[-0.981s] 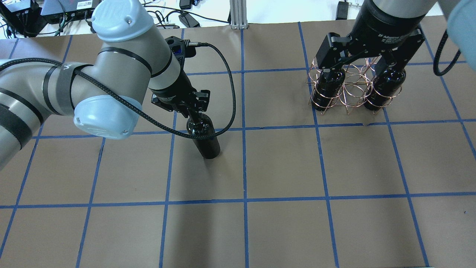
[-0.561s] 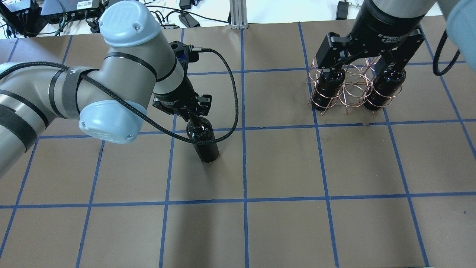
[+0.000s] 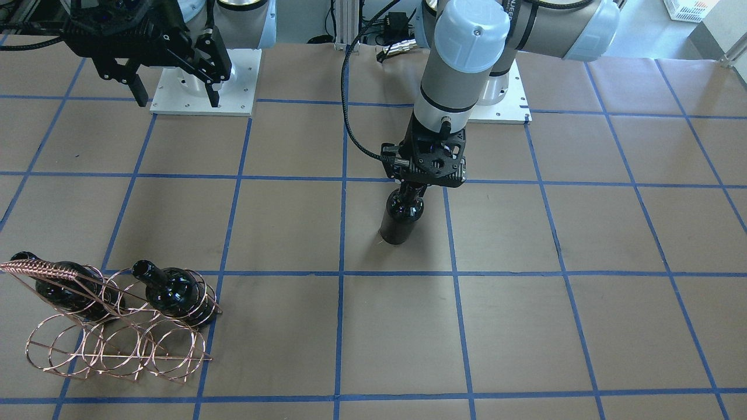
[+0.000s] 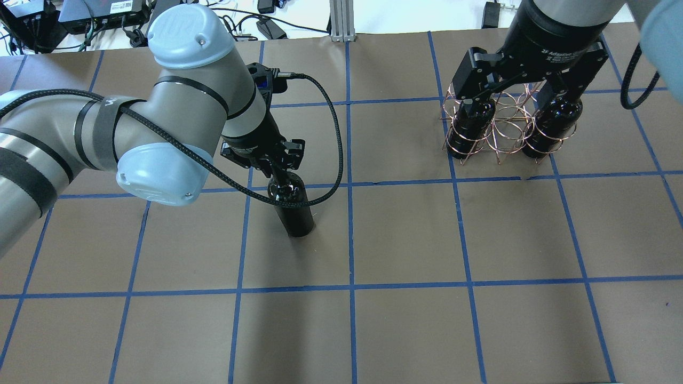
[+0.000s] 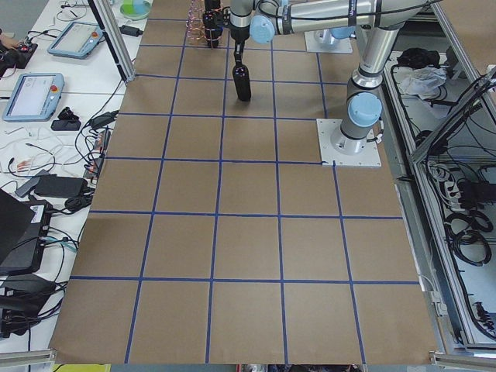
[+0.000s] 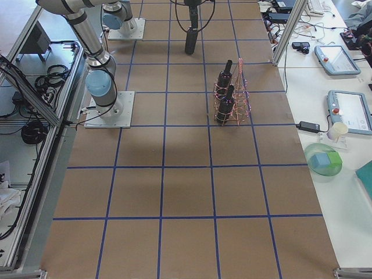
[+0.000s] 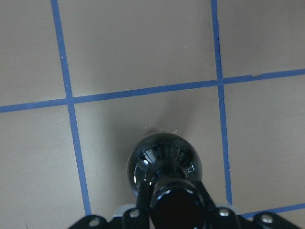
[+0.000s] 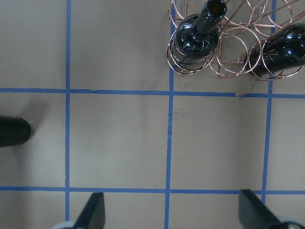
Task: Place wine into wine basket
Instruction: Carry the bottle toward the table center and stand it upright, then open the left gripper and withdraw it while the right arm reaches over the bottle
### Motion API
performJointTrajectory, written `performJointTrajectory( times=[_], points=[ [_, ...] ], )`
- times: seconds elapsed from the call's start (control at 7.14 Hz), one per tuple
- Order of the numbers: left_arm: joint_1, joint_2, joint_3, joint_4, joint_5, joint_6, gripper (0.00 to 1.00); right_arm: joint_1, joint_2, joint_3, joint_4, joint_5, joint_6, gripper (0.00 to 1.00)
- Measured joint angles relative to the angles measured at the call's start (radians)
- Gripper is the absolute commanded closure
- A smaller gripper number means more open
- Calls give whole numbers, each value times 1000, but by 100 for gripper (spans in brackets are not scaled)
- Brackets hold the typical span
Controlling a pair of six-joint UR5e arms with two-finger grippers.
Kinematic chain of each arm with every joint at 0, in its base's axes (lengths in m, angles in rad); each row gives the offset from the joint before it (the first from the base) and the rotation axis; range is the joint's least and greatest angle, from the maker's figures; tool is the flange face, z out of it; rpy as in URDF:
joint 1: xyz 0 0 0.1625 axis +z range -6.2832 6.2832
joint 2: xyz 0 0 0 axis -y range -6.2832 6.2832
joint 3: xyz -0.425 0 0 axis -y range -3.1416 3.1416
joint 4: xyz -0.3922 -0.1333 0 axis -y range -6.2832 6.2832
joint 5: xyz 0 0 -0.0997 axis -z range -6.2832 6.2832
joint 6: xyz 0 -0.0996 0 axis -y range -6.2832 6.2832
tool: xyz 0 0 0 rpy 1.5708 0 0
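- Left tool (image 4: 277,172) clamps the wine (image 4: 293,210) by its neck at mid-desk (image 4: 405,234), well apart from the basket (image 3: 117,344).
- Right tool (image 3: 175,93) gapes empty.
- Best carried upright, lowered into a free ring (image 4: 506,134).

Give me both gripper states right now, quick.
Left gripper: shut on the wine, at its neck.
Right gripper: open, holding nothing.

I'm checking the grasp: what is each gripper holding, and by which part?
The left gripper is shut on the wine, clamping it by the neck, just above the shoulder. The right gripper is open and holds nothing.
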Motion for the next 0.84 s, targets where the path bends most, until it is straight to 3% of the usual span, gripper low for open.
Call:
performJointTrajectory(
  times=[0.14, 0.56, 0.84],
  points=[
    [0, -1, 1, -1, -1, 0, 0, 0, 0, -2, 1, 0, 7, 0],
    [0, 7, 13, -12, -4, -3, 0, 0, 2, -6, 9, 1, 21, 0],
    [12, 16, 104, -141, -3, -3, 0, 0, 5, -8, 13, 0, 25, 0]
  ],
)
